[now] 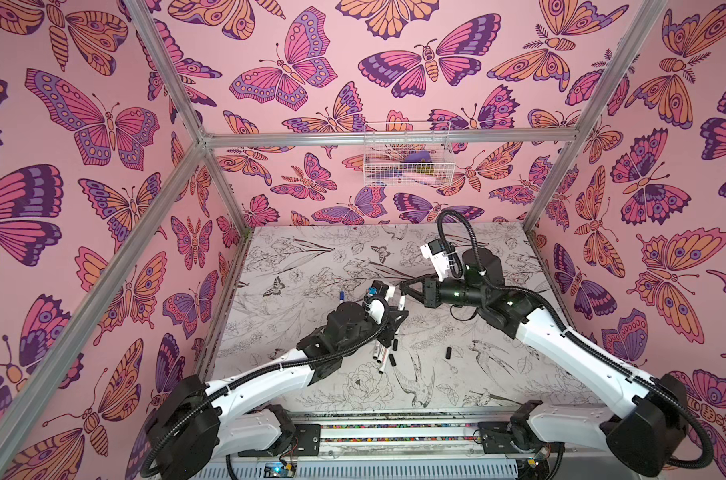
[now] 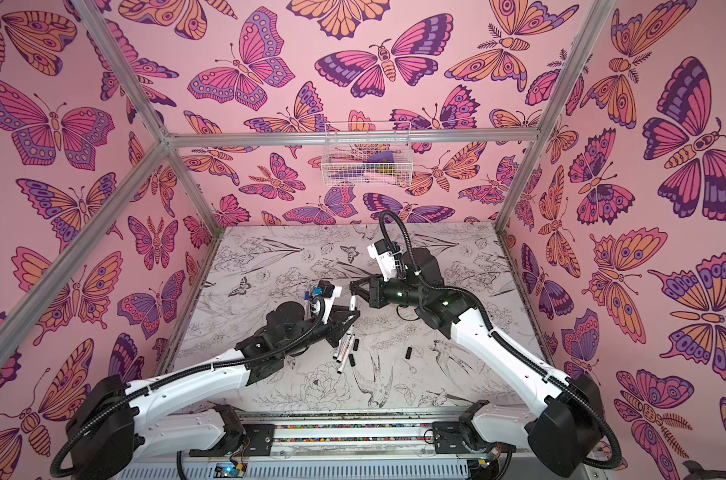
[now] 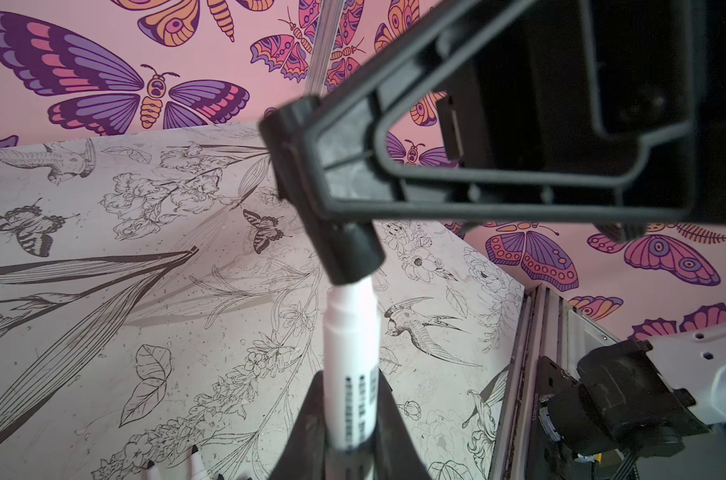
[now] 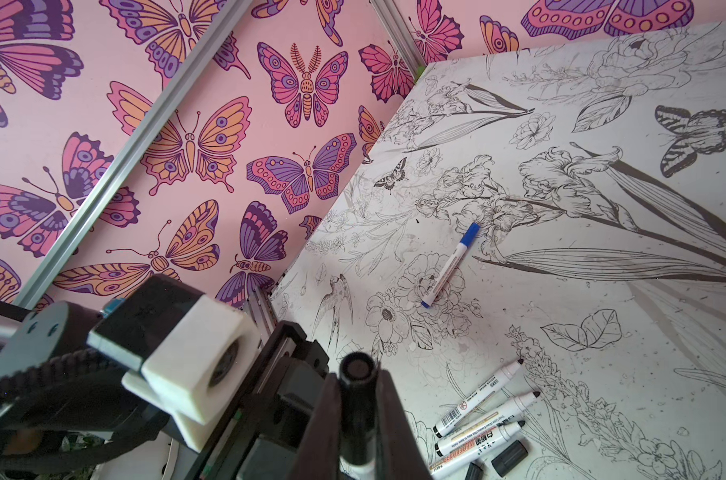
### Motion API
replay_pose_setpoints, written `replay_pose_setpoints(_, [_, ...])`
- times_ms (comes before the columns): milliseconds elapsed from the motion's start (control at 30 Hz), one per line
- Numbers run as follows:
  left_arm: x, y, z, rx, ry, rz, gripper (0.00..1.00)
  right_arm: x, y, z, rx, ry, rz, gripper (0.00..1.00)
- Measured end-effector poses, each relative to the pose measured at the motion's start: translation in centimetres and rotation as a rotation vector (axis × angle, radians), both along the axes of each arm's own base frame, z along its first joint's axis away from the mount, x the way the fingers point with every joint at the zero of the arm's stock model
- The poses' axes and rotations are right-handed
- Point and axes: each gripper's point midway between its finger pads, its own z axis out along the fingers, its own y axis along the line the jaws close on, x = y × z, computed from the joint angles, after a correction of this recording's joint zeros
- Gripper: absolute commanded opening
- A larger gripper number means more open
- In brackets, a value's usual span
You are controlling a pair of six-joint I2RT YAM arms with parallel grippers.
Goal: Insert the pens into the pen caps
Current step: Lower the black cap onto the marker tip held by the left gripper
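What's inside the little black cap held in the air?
The white pen in the left gripper pokes into the black cap. Its tip is hidden there.

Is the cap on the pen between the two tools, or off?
On: in the left wrist view the black cap covers the tip of the pen. Fully seated? Cannot tell.

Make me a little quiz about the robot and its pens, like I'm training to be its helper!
1. True or false: a gripper is holding the blue-capped pen.
2. What is the right gripper holding? A: a black cap. B: a pen. C: nothing.
3. How many uncapped pens lie on the table?

Key: 1 false, it lies on the table. 2 A. 3 three.
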Motion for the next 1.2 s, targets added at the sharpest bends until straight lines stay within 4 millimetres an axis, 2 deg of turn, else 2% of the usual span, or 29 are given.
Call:
replay_pose_setpoints(467, [0.6, -1.1, 2.0, -0.083, 0.042, -0.064, 0.00, -0.3, 0.1, 1.9, -0.022, -0.157, -0.029, 0.03])
replay_pose_setpoints(767, [0.1, -0.9, 3.7, -0.043, -0.110, -0.064, 0.00, -1.6, -0.4, 3.6, -0.010, -0.227, -0.017, 0.06])
replay_pose_setpoints(900, [0.4, -0.7, 3.9, 0.013, -0.200, -0.023, 0.00, -1.8, -0.4, 3.9, -0.013, -0.241, -0.008, 0.13])
replay_pose_setpoints(1033, [0.9, -0.5, 4.1, 0.052, -0.266, 0.019, 0.00, -2.0, -0.4, 4.1, -0.019, -0.237, 0.006, 0.25])
replay_pose_setpoints(1200, [1.7, -0.1, 5.7, 0.039, -0.340, 0.073, 0.00, -3.1, -0.2, 3.1, -0.048, -0.188, 0.041, 0.40])
